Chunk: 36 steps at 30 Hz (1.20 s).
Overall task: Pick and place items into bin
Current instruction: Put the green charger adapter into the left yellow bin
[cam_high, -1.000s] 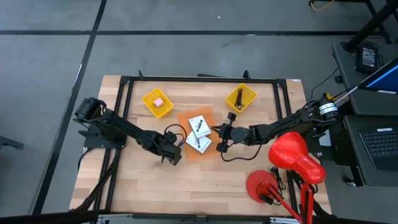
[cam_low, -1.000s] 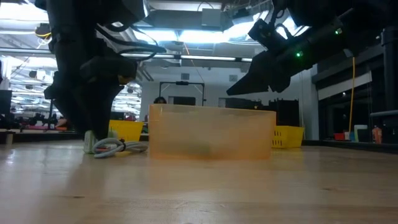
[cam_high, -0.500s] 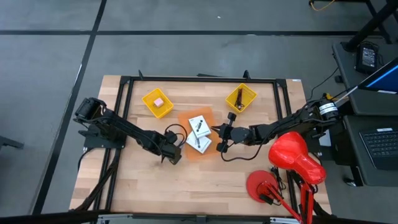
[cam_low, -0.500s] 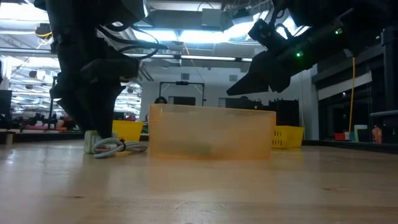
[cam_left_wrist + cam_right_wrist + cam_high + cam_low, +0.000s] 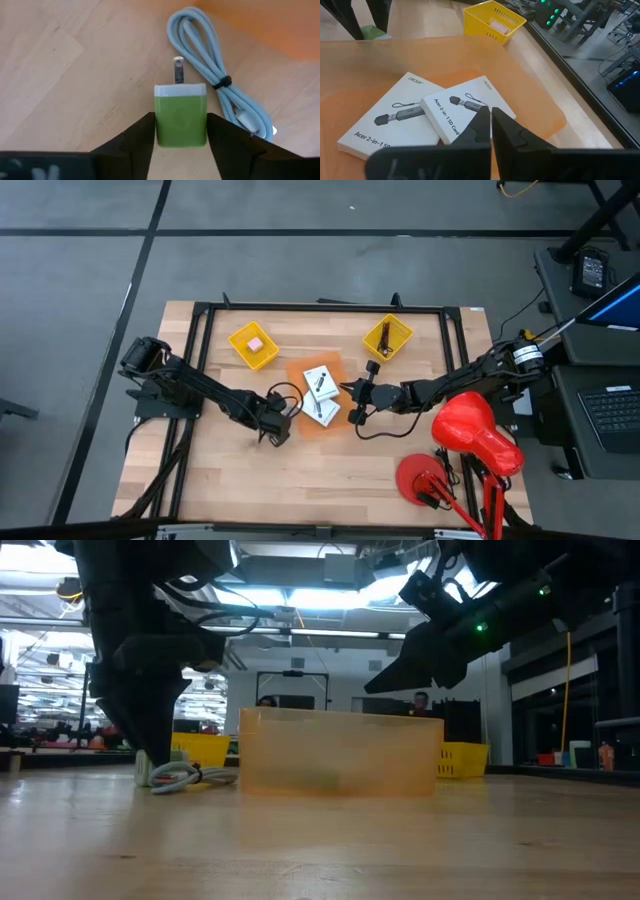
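Observation:
The green cube (image 5: 180, 120), with a white face and a metal prong, lies on the wood between my left gripper's (image 5: 180, 145) fingers; in the low view it (image 5: 145, 768) sits on the table under that arm. A coiled blue-grey cord (image 5: 220, 85) lies beside it. My left gripper (image 5: 274, 426) is left of the orange bin (image 5: 333, 370). Two white cards (image 5: 415, 117) lie in that bin. My right gripper (image 5: 491, 122) is shut and hovers over the bin's right side (image 5: 357, 404). A pink block (image 5: 255, 344) sits in the left yellow bin. My left gripper has the green cube pinched between its two fingers, one finger (image 5: 142, 135) on each of two opposite side faces (image 5: 159, 125). The fingers come from above, pointing down. The cube rests on the table with its pronged white face (image 5: 179, 90) pointing away from the wrist.
Two yellow bins stand toward the far side, the left one (image 5: 240, 338) and the right one (image 5: 398, 330), which holds a dark item. Red gear (image 5: 470, 430) crowds the near right corner. A black frame (image 5: 200, 340) edges the table. People show in the room beyond.
My left gripper has closed slightly over the green cube. The right arm has kept still.

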### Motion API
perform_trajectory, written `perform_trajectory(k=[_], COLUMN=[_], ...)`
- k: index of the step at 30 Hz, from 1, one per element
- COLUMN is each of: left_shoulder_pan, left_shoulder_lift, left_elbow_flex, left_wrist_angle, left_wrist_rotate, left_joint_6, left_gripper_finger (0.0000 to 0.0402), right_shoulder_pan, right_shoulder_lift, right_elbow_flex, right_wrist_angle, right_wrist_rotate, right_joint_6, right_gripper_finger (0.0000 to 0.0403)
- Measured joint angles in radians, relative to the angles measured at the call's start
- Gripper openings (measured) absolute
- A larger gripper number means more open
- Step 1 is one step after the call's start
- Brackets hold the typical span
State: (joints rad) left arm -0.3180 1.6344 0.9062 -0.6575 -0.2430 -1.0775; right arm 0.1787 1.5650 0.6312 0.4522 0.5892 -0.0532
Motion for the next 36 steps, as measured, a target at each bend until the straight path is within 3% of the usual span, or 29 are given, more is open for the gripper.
perform_trajectory(k=[6, 15, 22, 36], left_shoulder_pan=[0.000, 0.000, 0.000, -0.063], left_shoulder_lift=[0.000, -0.015, -0.123, -0.443], left_elbow_flex=[0.000, 0.000, 0.000, 0.000], left_wrist_angle=[0.000, -0.011, -0.071, -0.087], left_wrist_rotate=[-0.002, -0.001, -0.012, -0.263], left_joint_6=[0.082, 0.184, 0.237, 0.469], left_gripper_finger=[0.0132, 0.0132, 0.0132, 0.0132], right_shoulder_pan=[0.000, 0.000, 0.000, 0.000], right_shoulder_lift=[0.000, 0.000, 0.000, 0.000], right_elbow_flex=[0.000, 0.000, 0.000, 0.000], right_wrist_angle=[0.000, 0.000, -0.006, -0.021], right_wrist_rotate=[0.000, 0.000, 0.000, 0.000], right_joint_6=[0.000, 0.003, 0.026, 0.048], right_gripper_finger=[0.0000, 0.0000, 0.0000, 0.0000])
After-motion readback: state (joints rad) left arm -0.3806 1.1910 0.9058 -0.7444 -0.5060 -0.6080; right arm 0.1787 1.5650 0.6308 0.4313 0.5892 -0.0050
